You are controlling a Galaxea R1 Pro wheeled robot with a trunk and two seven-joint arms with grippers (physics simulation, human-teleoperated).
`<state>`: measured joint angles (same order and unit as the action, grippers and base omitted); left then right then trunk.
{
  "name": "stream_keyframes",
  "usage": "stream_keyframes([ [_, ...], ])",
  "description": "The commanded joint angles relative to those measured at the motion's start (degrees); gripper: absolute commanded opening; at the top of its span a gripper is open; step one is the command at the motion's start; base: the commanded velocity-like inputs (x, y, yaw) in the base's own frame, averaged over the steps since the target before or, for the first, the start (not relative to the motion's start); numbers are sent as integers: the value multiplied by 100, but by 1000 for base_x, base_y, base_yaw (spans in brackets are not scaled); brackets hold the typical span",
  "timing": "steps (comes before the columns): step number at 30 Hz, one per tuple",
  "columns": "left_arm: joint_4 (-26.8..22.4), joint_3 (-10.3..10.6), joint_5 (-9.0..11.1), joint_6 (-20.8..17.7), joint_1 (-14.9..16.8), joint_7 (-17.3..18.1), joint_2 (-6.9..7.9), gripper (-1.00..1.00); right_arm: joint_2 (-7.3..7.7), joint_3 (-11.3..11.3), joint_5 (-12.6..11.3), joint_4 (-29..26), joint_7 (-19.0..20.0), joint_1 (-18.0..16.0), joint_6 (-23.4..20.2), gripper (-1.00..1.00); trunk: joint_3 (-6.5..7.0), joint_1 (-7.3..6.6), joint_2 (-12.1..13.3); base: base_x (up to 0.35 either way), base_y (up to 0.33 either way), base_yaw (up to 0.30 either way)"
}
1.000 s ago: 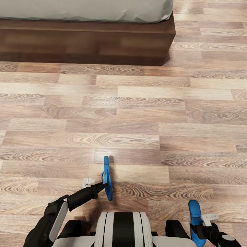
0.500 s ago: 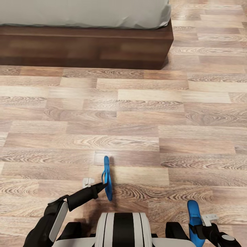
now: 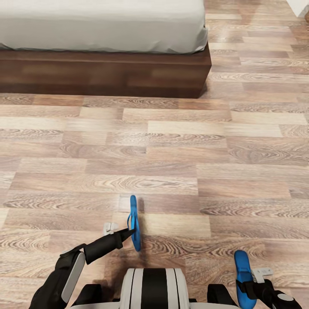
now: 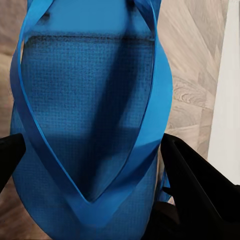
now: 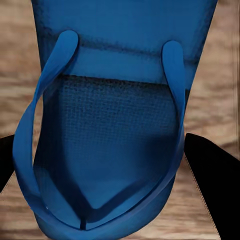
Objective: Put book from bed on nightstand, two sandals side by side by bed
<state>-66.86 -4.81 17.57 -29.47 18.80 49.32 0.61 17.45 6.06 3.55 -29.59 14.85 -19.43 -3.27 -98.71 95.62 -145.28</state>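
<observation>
Both blue sandals are held off the floor. My left gripper [image 3: 128,232] is shut on one sandal [image 3: 134,222], which stands on edge above the planks; up close its sole and thong straps [image 4: 90,115] sit between the dark fingers [image 4: 200,195]. At the lower right my right gripper [image 3: 251,286] is shut on the other sandal [image 3: 241,274], seen close with its straps [image 5: 107,130] between the fingers [image 5: 210,175]. The bed [image 3: 103,71], dark wood frame with pale-grey mattress, stands ahead at the top left. The book and the nightstand are out of view.
Light wood-plank floor [image 3: 171,146] stretches between me and the bed frame. The bed's corner [image 3: 205,81] is at the upper right of centre, with more floor to its right. A white wall edge [image 3: 302,6] shows at the top right.
The whole head view has shifted: the bed sits lower and shows more mattress, so the camera has moved. Both grippers hold their sandals as before.
</observation>
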Motion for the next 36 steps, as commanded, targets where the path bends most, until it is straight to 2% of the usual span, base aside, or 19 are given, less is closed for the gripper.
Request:
stream_keyframes([
  [1,1,-2,28,-41,1,8,1,-100,-5,41,33,-11,50,3,-34,-100,20,-3,1,0,0,0],
  [11,6,0,28,-41,2,8,-8,-100,3,44,7,-58,61,3,-42,-100,242,-29,14,0,0,0],
  [15,6,60,28,-41,2,2,-8,-100,9,44,-1,-91,96,3,-42,-100,330,-39,19,0,0,0],
  [20,6,152,28,-41,2,-13,-8,-100,22,64,-15,-201,320,1,-42,-100,441,-52,26,0,0,0],
  [22,11,165,29,-41,1,-16,-8,-100,38,96,-114,-386,471,1,-47,-100,485,-57,29,0,0,0],
  [23,12,168,32,-41,1,-19,-8,-100,56,115,-241,-500,538,4,-48,-100,508,-60,30,0,0,0],
  [25,20,172,31,-46,1,-49,-8,-100,197,141,-784,-771,682,2,-61,-100,552,-65,33,0,0,0],
  [26,22,173,29,-48,1,-112,-8,-100,404,135,-1218,-883,744,1,-153,-100,574,-68,34,0,0,0],
  [29,23,173,28,-50,1,-196,-8,-100,850,126,-2068,-977,969,6,-459,-100,641,-75,38,0,0,0],
  [30,24,177,28,-48,4,-208,-8,-100,1031,122,-2439,-982,1202,8,-603,-100,663,-78,39,0,0,0],
  [31,24,180,28,-49,5,-219,-8,-100,1308,118,-2986,-970,1571,12,-848,-100,685,-80,41,0,0,0],
  [32,24,180,28,-47,4,-221,-8,-100,1391,118,-3144,-961,1677,13,-929,-100,707,-83,42,0,0,0],
  [34,24,176,28,-45,2,-232,-8,-100,1692,116,-3683,-935,2063,16,-1244,-100,751,-88,45,0,0,0],
  [35,27,175,28,-43,2,-239,-8,-100,1862,115,-3981,-924,2386,17,-1441,-100,773,-91,46,0,0,0],
  [36,26,175,28,-43,3,-242,-8,-100,1941,115,-4120,-912,2630,18,-1557,-100,796,-93,47,0,0,0],
])
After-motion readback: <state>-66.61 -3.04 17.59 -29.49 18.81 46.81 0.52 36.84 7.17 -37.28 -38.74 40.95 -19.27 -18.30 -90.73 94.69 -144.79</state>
